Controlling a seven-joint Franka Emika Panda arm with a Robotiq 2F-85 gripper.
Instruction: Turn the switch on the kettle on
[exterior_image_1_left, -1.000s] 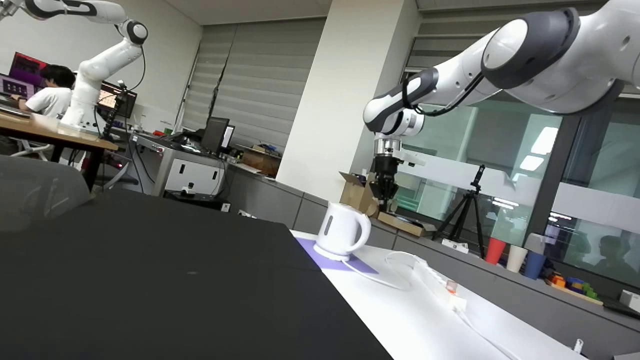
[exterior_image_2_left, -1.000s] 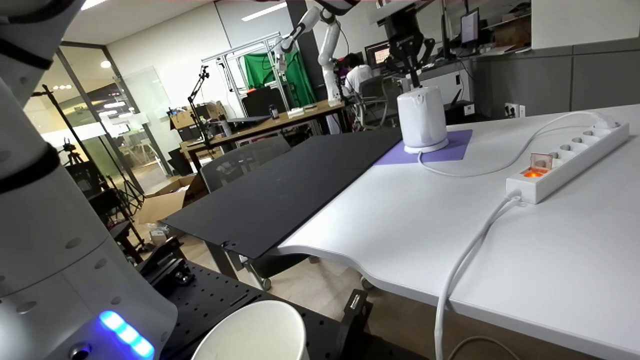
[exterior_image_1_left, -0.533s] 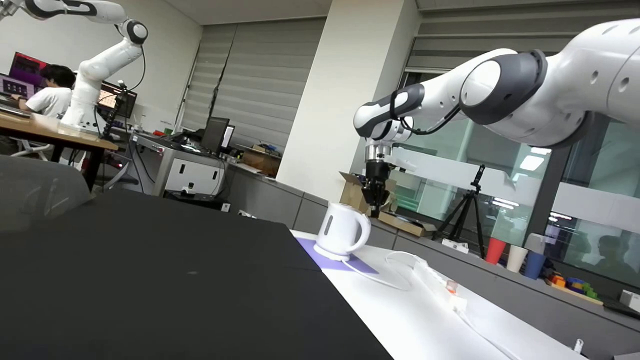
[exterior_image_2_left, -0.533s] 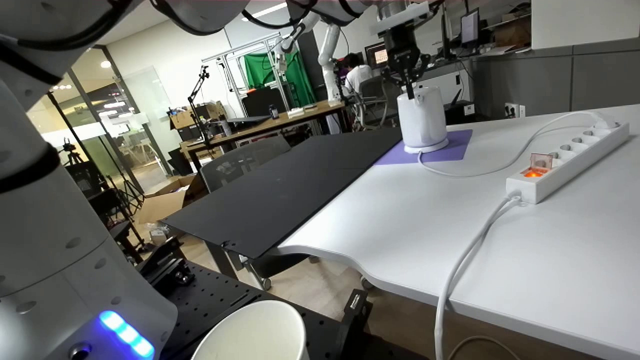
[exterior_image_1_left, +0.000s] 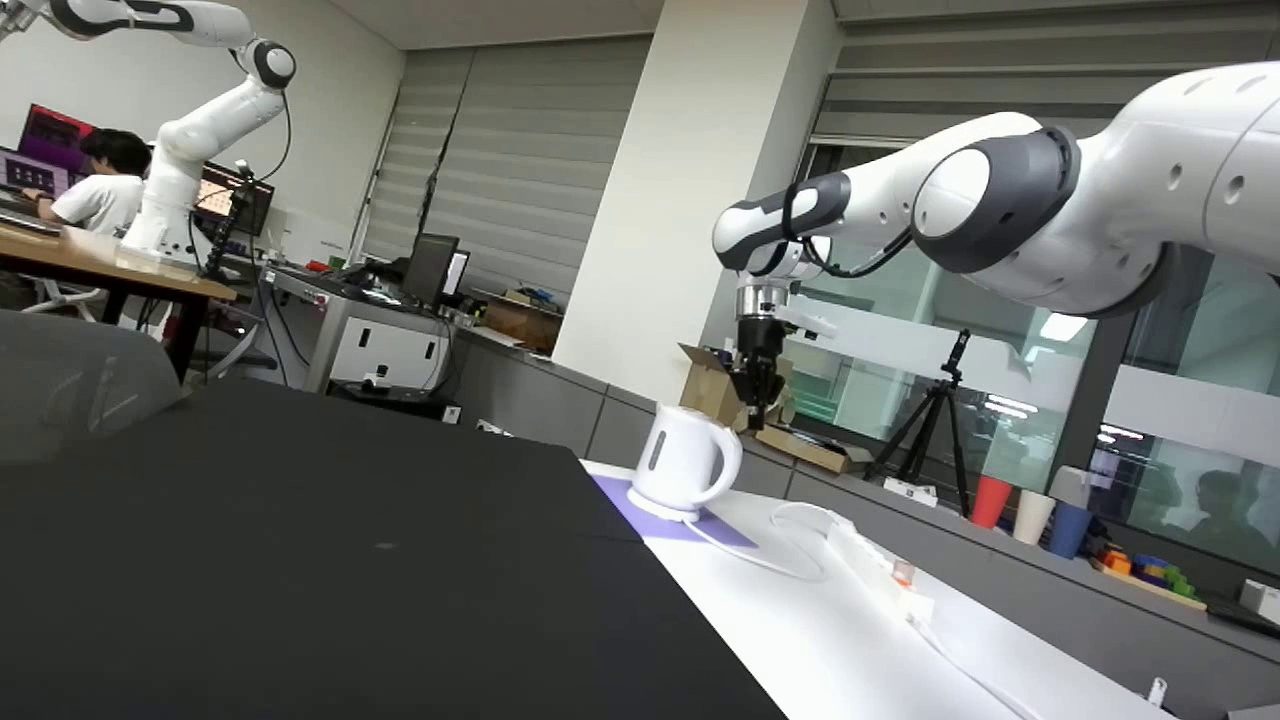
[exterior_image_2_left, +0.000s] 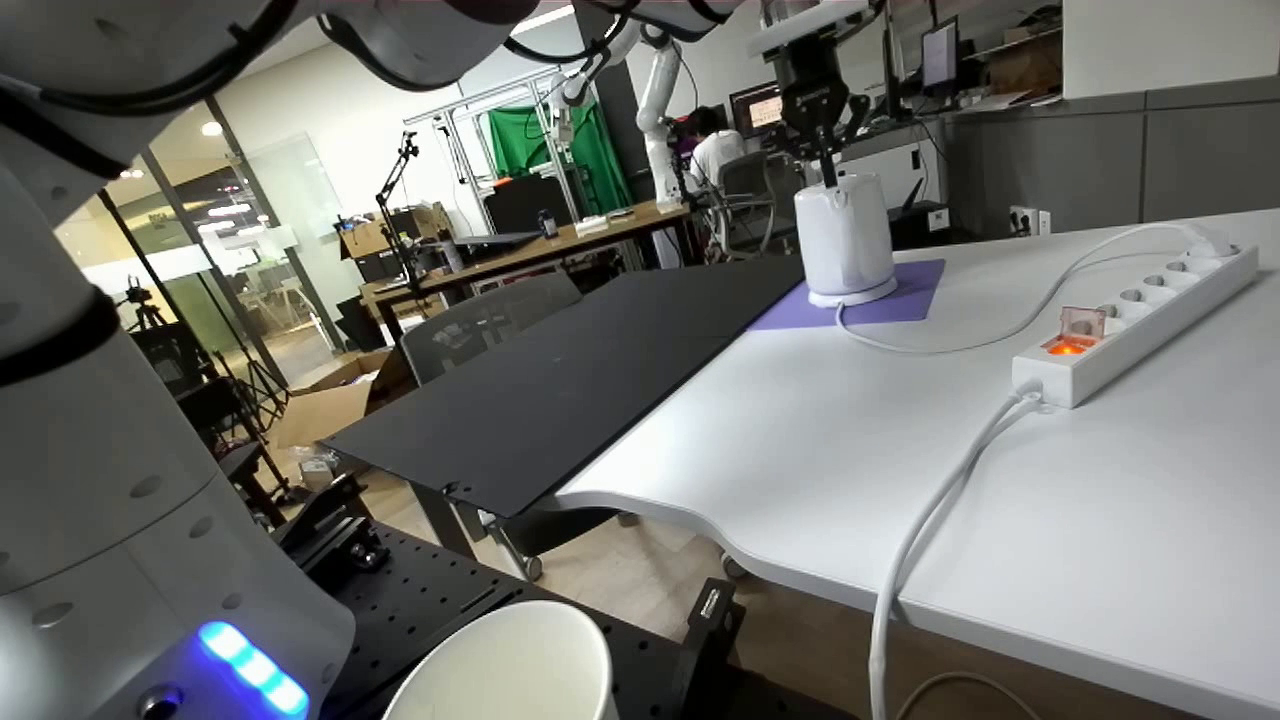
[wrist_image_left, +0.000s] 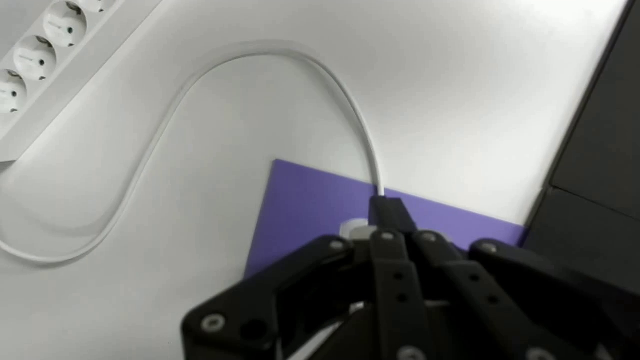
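Hanging lower than one second ago, gripper (exterior_image_2_left: 828, 172) near kettle (exterior_image_2_left: 846, 238).

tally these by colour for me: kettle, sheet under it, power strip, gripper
White: 2, kettle and power strip
Purple: 1, sheet
Black: 1, gripper
Total: 4

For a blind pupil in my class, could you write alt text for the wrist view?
The black tool, shut, mostly hides the white kettle on a purple mat. From behind the tool, a white cord curves over the table; a power strip cuts the top left corner.
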